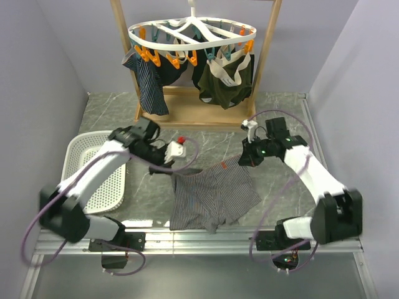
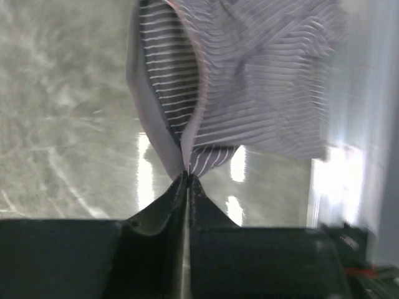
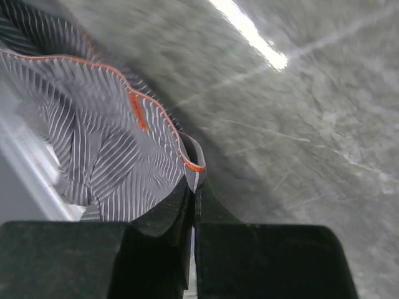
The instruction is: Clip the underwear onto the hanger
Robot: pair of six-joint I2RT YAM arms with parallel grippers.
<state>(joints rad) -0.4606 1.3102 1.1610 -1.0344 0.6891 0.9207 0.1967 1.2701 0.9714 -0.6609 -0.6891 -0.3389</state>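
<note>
**A:** Underwear (image 1: pixel 212 198) is spread between the two arms. The waistband edge runs gripper to gripper and the legs lie on the table (image 1: pixel 280 112) near the front rail. It's well apart from the hanger (image 1: pixel 193 36).

**B:** Grips?

**A:** Left gripper (image 2: pixel 187 179) is pressed together on one waistband corner. Right gripper (image 3: pixel 194 185) pinches the other corner, right at the orange-edged hem. In both wrist views the fabric comes straight out of the closed tips.

**B:** How will it handle?

**A:** Light, limp knit, I'd say. No stiffness, so it sags and folds wherever nothing supports it. Not fragile, not slippery. It's thin though, so a shallow pinch could creep out under tension.

**B:** Where to hold it for clipping?

**A:** The waistband. It looks like the thickest part, so a clip gets something to bite. Both corners are taken, so offer the band just inboard of a gripper.

**B:** Free clips?

**A:** Orange clips (image 1: pixel 172 60) at the ring's front left look free. The olive pair (image 1: pixel 225 84) and navy garment (image 1: pixel 151 87) hang from the same ring, inside the frame (image 1: pixel 269 56). I can't tell the clip openings from here.

**B:** Risk?

**A:** The ring hangs from a hook, so it'll likely swing when pushed. Band taut, pull gentle.
</note>
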